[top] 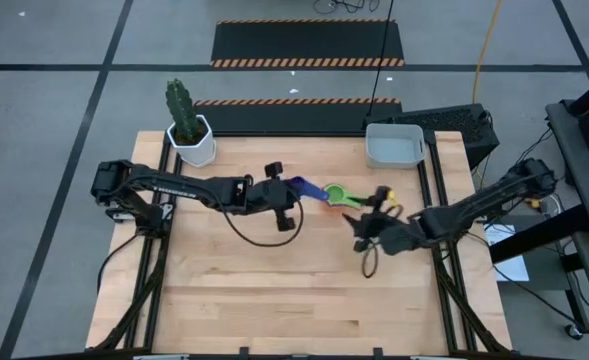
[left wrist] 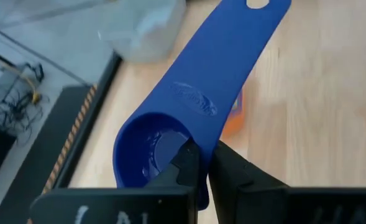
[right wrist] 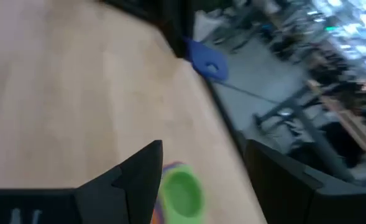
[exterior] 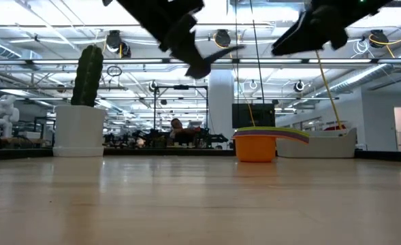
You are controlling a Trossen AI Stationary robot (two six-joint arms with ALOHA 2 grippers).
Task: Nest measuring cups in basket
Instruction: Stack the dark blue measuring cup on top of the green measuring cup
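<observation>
Left arm holds the dark blue cup above the worktop [top: 274, 290].
You see the left gripper [left wrist: 202, 163], jaws clamped on the dark blue measuring cup [left wrist: 201, 93], raised mid-worktop; the right gripper [right wrist: 201, 168], jaws apart, hovers over the nested cup stack [top: 340, 195]; the basket [top: 394, 146] sits at the far right corner.

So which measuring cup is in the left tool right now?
The dark blue cup, pinched at its bowl rim by the left tool. The other cups sit nested in the stack, green on top.
</observation>
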